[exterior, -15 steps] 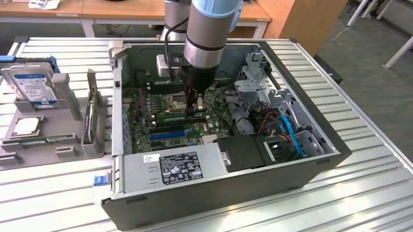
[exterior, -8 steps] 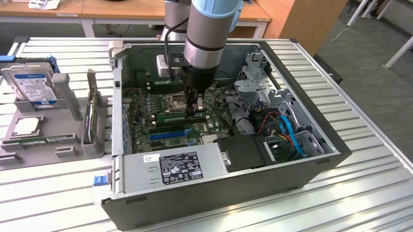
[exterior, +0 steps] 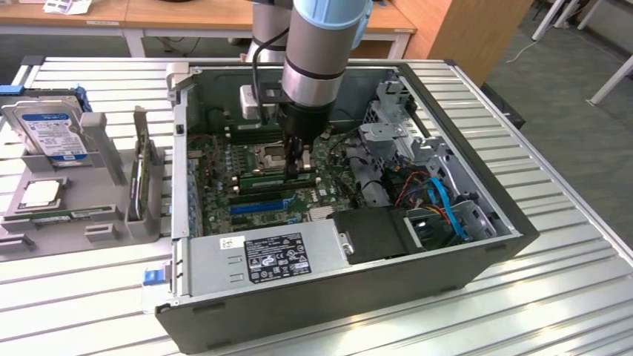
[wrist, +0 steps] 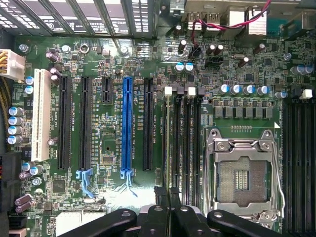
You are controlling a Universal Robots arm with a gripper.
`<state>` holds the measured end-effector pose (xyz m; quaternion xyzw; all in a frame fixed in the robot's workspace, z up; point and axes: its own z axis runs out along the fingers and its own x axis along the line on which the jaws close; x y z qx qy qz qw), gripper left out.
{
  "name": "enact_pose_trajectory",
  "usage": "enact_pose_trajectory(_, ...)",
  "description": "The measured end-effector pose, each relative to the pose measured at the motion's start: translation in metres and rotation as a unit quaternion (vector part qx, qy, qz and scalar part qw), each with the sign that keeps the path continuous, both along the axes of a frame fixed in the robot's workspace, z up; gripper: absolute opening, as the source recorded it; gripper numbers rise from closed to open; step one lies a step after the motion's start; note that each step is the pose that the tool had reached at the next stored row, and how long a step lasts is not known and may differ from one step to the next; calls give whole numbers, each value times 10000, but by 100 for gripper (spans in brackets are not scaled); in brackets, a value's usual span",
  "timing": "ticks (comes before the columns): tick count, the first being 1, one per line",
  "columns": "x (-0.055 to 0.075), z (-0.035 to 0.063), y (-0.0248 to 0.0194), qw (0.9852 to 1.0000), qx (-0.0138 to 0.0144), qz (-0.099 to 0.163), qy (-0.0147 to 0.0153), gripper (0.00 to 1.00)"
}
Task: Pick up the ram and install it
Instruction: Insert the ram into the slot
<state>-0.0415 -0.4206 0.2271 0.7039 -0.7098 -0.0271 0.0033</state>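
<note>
In the open case (exterior: pixel 296 319) at mid-counter, the ram (exterior: pixel 265 181) stands on edge over the memory slots (wrist: pixel 190 143), pinched in the nearly closed end effector (exterior: pixel 299 169); any tilt or offset would likely jam it or loosen that narrow grip.

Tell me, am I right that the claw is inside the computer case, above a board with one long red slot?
Not quite: the slot is blue, not red, as the wrist view shows. The claw is inside the case, above the board.
</note>
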Motion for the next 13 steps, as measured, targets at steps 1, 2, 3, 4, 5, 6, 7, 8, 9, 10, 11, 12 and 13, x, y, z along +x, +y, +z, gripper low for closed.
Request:
enact_pose_trajectory(1, 0, -4, 0, 10000, 1, 0, -1, 12)
enact_pose_trajectory(2, 0, -7, 0, 10000, 1, 0, -1, 12)
enact_pose_trajectory(3, 0, -9, 0, 10000, 1, 0, 0, 12)
enact_pose_trajectory(4, 0, -11, -1, 10000, 0, 0, 0, 12)
enact_pose_trajectory(5, 0, -12, -1, 10000, 0, 0, 0, 12)
enact_pose_trajectory(6, 0, -12, -1, 10000, 0, 0, 0, 12)
enact_pose_trajectory(7, 0, -13, 0, 10000, 1, 0, 0, 12)
enact_pose_trajectory(8, 0, -16, -1, 10000, 1, 0, 0, 12)
enact_pose_trajectory(9, 0, -21, 0, 10000, 3, 0, -1, 12)
enact_pose_trajectory(10, 0, -22, -1, 10000, 1, 0, 0, 12)
enact_pose_trajectory(11, 0, -22, -1, 10000, 0, 0, 0, 12)
enact_pose_trajectory(12, 0, -22, -1, 10000, 0, 0, 0, 12)
enact_pose_trajectory(13, 0, -23, -1, 10000, 0, 0, 0, 12)
